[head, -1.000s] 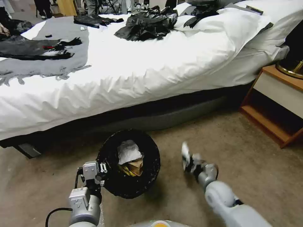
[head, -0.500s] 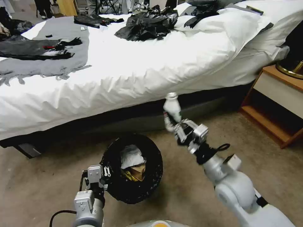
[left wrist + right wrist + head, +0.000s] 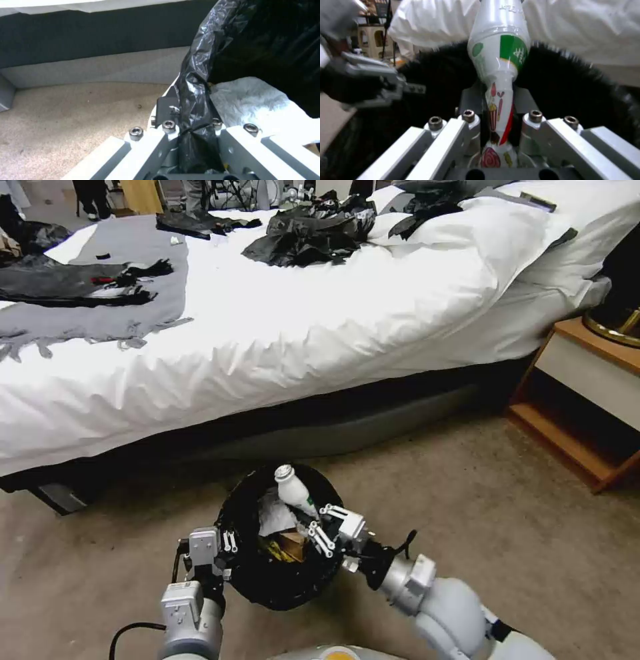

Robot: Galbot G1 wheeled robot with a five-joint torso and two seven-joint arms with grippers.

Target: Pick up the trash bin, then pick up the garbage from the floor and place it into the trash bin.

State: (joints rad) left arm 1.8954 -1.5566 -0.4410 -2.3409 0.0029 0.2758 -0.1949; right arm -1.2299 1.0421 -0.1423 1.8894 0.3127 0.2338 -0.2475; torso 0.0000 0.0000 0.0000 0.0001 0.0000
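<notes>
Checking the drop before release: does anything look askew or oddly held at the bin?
The small white bottle is gripped by its squeezed lower end in the right gripper, tilting over the trash bin rather than upright. The left gripper pinches the bin's rim through the black liner. Nothing spilled.

Trash bin (image 3: 283, 580) before bed (image 3: 300, 327); bottle (image 3: 295, 495) above bin; nightstand (image 3: 587, 400) right.

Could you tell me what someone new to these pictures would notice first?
Probably the right gripper holding a small white bottle over the open trash bin, above a white tissue and brown paper inside. The left gripper clamps the bin's black bag rim, with a big white bed behind.
</notes>
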